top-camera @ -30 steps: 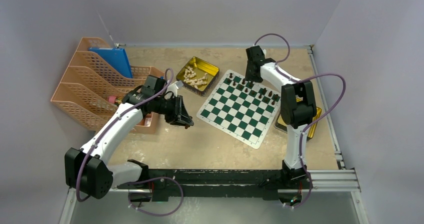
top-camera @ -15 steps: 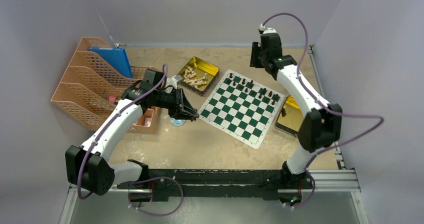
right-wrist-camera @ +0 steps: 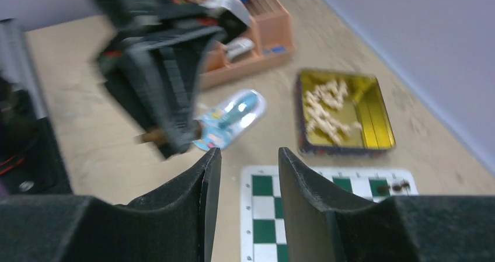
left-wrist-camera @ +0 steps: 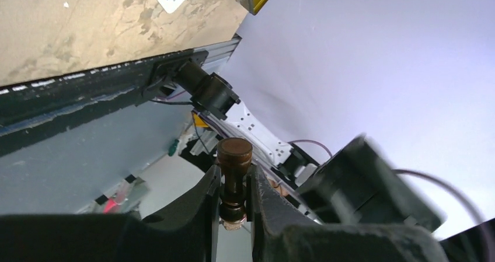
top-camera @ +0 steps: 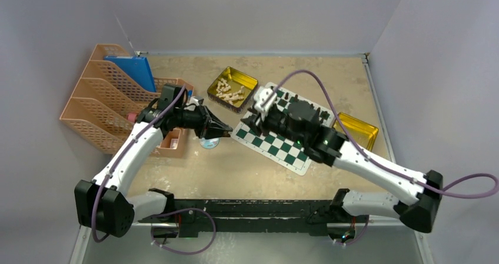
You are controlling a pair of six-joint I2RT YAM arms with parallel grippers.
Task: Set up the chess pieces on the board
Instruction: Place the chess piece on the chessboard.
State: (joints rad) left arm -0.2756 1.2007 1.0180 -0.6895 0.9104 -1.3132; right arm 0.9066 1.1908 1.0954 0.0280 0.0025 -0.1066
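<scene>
the left gripper (left-wrist-camera: 233, 177) was clamped on a dark chess piece (left-wrist-camera: 234, 152), whose round end stood up past the fingertips. the right gripper (right-wrist-camera: 248, 157) stood parted with nothing between its fingers. a gold tin (top-camera: 238, 76) just beyond the board's far-left corner held a heap of pale pieces (right-wrist-camera: 324, 107). a second gold tin (top-camera: 356, 129) lay by the board's right edge, contents unclear. an orange file rack (top-camera: 88, 114) at the left held a blue folder (top-camera: 132, 70). a few dark pieces (right-wrist-camera: 400, 186) stood on the board (top-camera: 273, 147). the left arm bent at the elbow and reached rightward, its gripper above a blister pack (right-wrist-camera: 230, 119) just left of the board. the right arm, elbow low and far out to the right, stretched leftward across the board, its gripper facing the left one.
</scene>
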